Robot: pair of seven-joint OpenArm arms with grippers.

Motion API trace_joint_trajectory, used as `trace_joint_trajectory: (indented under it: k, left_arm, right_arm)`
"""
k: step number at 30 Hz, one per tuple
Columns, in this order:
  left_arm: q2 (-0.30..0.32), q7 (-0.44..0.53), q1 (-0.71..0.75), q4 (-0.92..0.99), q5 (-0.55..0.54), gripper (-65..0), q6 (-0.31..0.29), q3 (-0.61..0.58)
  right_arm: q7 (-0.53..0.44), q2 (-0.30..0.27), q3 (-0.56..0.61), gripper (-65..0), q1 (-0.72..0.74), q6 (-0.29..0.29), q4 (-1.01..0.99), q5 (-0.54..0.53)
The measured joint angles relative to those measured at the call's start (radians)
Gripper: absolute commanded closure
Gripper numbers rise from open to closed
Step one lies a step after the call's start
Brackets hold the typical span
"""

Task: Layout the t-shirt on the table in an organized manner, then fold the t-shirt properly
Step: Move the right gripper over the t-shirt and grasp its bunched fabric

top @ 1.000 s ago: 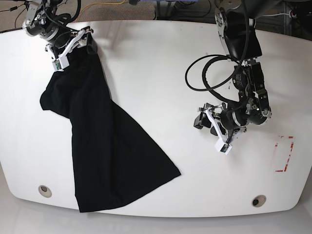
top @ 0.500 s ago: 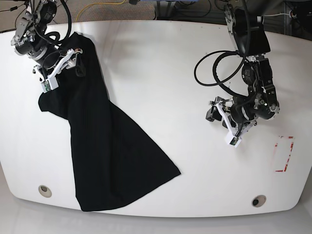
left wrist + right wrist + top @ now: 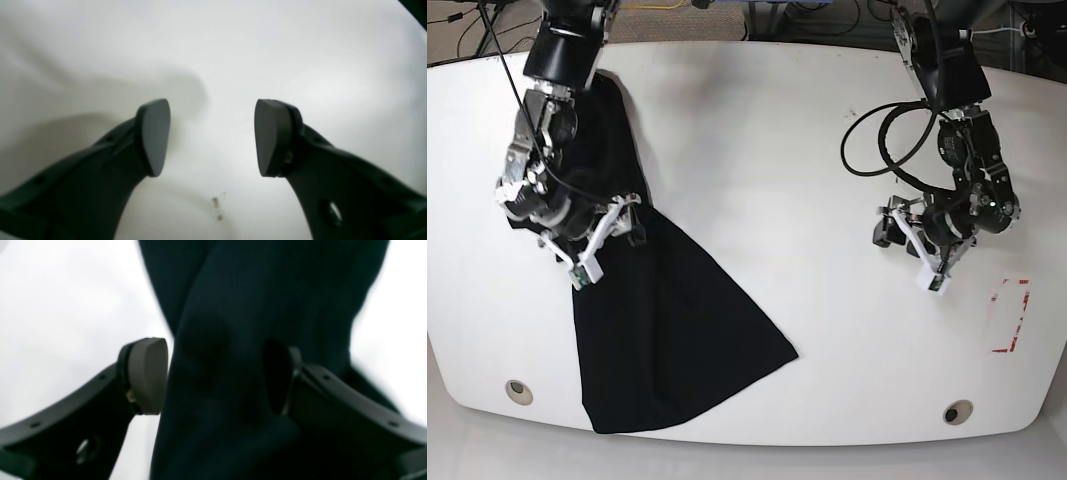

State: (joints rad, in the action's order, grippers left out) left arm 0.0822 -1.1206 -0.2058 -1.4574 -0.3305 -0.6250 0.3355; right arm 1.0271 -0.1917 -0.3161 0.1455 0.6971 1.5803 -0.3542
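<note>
**Both tools spread, black t-shirt lying on the counter's near-left side**

The black t-shirt (image 3: 657, 320) lies on the glossy white counter (image 3: 757, 180), on the left half of the base view. It runs as a narrow bunched strip from the far left edge down toward the near edge, where it widens into a broad flat panel with a pointed corner reaching toward the middle of the counter. Only plain black cloth shows; no print is visible.

The right tool (image 3: 612, 235) hangs over the middle of that strip, its arm coming down from the far left corner. In the right wrist view its two pads stand well apart, one grey pad (image 3: 148, 375) over bare white counter and the other dark against the cloth. A raised fold of the t-shirt (image 3: 233, 373) runs below them. Whether the cloth touches either pad cannot be told; the pads are not pressed onto it.

The left tool (image 3: 912, 250) is on the right side of the base view, well apart from the t-shirt, with a looped black cable (image 3: 877, 140) behind it. In the left wrist view its fingers (image 3: 153, 136) are spread wide with only white counter between them, and a couple of small brownish specks (image 3: 217, 208) lie on the surface below.

A red-and-white tape rectangle (image 3: 1012, 315) marks the counter near its right edge, and two round grommet holes (image 3: 519, 391) sit near the front corners
</note>
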Motion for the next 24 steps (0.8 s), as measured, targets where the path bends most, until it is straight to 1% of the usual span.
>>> trace_joint_trajectory:
  k: [3,6,9,14,16,20,24]
  left_arm:
    - [0.005,-0.003,-0.005,0.000,0.000,-37.8,0.000,0.043]
    - [0.011,-0.003,-0.008,0.000,0.000,-37.8,0.001,0.074]
    - [0.039,-0.005,-0.005,0.000,-0.003,-37.8,0.000,0.077]
    - [0.077,-0.004,-0.005,0.000,0.002,-37.8,-0.001,0.092]
    - [0.084,-0.004,-0.005,0.000,0.009,-37.8,-0.014,0.095]
    - [0.091,-0.004,-0.004,0.000,-0.002,-37.8,-0.073,0.088]
    - [0.098,-0.001,0.004,0.000,-0.006,-37.8,-0.072,0.093]
  right_arm:
    - [-0.064,0.005,0.056,-43.1,0.067,0.001,-0.083,0.056]
    - [-0.117,0.004,0.120,-42.8,0.123,0.001,-0.158,0.087]
    - [-0.154,0.004,0.177,-42.8,0.167,0.000,-0.228,0.090]
    - [-0.227,0.000,0.257,-42.6,0.198,-0.002,-0.305,0.097]
    - [-0.253,0.000,0.294,-42.6,0.207,0.000,-0.341,0.098]
    - [-0.325,0.001,0.347,-42.6,0.217,0.002,-0.404,0.096]
    - [-0.408,-0.005,0.404,-42.6,0.219,-0.005,-0.479,0.100]
